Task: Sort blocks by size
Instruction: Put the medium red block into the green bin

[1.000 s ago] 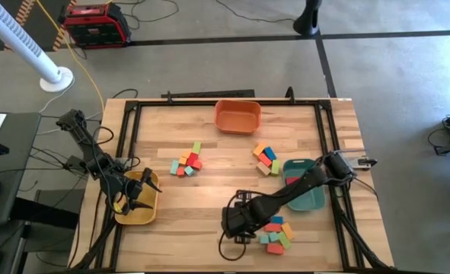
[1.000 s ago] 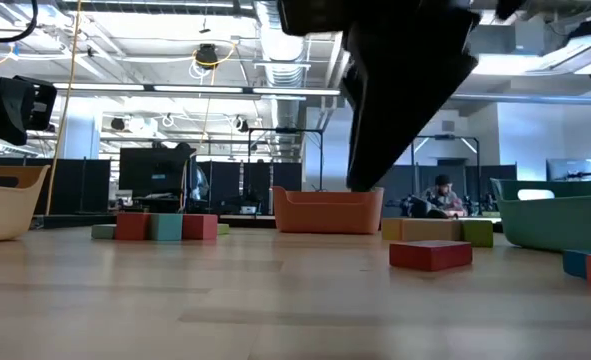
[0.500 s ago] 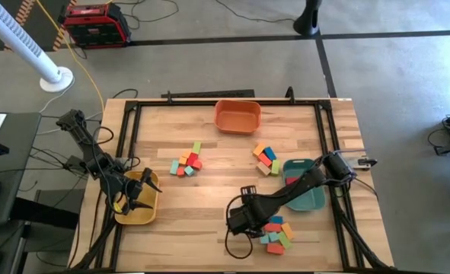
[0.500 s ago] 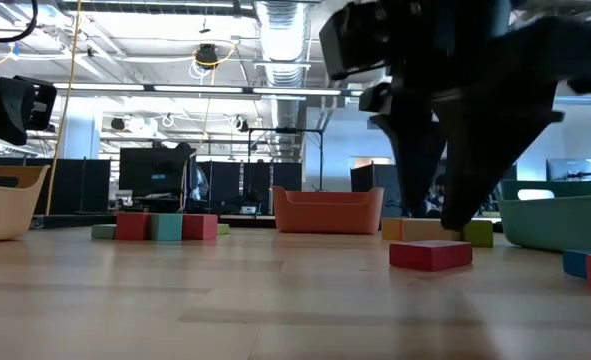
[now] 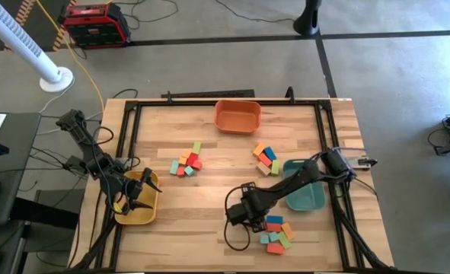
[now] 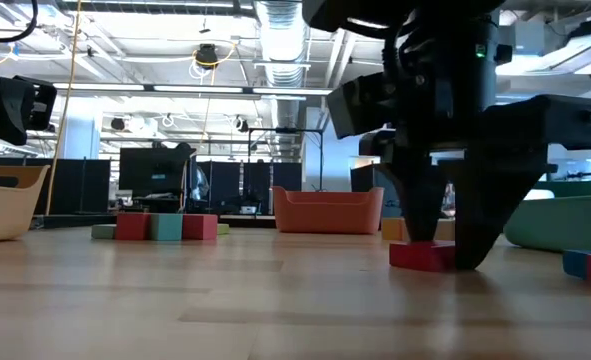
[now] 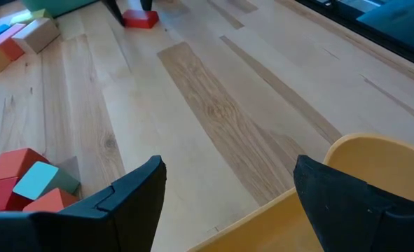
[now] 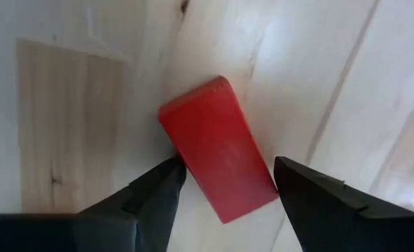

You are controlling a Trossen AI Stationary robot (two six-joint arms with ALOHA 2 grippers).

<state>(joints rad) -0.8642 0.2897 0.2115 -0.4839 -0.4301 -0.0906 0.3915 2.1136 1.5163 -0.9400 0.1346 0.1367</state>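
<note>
A red block lies flat on the wooden table, a little apart from a pile of blocks near the front right. My right gripper points down over it, open, with one finger on each side of the block; in the high view the gripper hides it. Two more piles of blocks lie mid-table. My left gripper waits open above the yellow tray at the table's left. My right gripper comes at the red block from above with its fingertips down at table level on either side of it. The block lies flat on the table. Whether either finger touches its sides, I cannot tell.
An orange tray stands at the far edge. A teal tray sits at the right, partly under my right arm. Bare wood lies between the left tray and the red block. A person sits in the room behind the table.
My right gripper has sunk toward the table and shifted a little toward the right edge, rolling about its own axis. Its fingers, shut a second ago, have opened and now stand around the red block. The block has stayed where it was.
</note>
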